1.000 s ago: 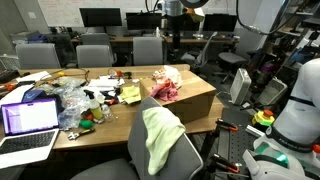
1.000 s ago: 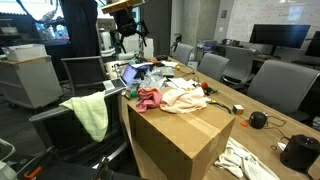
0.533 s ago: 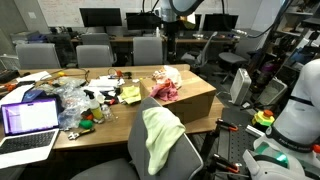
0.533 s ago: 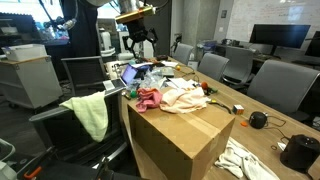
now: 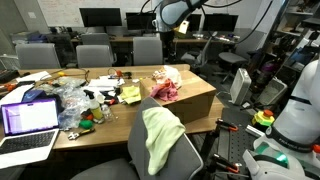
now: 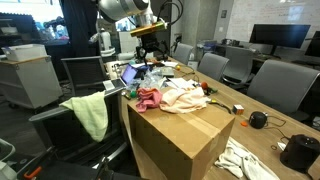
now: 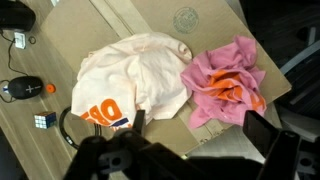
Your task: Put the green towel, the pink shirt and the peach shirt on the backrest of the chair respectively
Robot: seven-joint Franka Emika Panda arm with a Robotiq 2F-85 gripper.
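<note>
Pink shirt (image 7: 225, 85) | on box (image 7: 110, 20) beside peach shirt (image 7: 130, 80) | well below pincer (image 7: 197, 140), spread wide

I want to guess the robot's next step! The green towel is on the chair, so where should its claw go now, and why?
Probably straight down toward the pink shirt. The green towel hangs on the chair backrest, so pink is next. It lies crumpled on the box beside the peach shirt, and the gripper hangs open above, holding nothing.
</note>
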